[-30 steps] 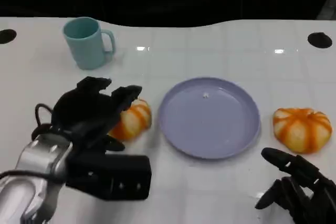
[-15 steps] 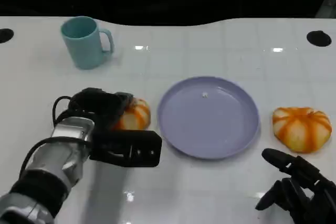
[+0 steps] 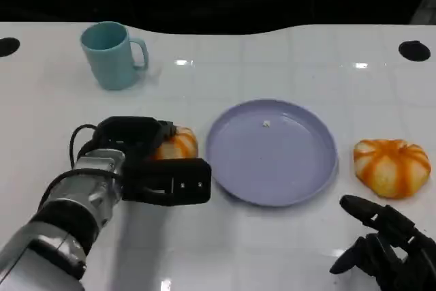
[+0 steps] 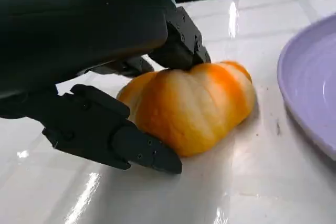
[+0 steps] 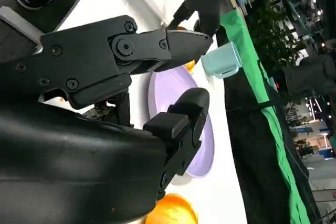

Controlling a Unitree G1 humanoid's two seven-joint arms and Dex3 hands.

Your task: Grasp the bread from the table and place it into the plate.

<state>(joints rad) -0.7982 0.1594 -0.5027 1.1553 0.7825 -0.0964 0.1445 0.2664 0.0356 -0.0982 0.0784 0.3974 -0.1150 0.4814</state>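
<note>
The bread [image 3: 178,146] is an orange bun with pale stripes, rounded and ribbed like a small pumpkin. It lies on the white table [image 3: 272,66], just left of the plate [image 3: 272,151] and not touching it. The left hand [image 3: 133,142] covers its left part, fingers [image 4: 178,45] on top and at its near side. The plate is round, lavender, shallow and bare, flat near the table's middle. A second bun [image 3: 392,166] of the same kind lies right of the plate
</note>
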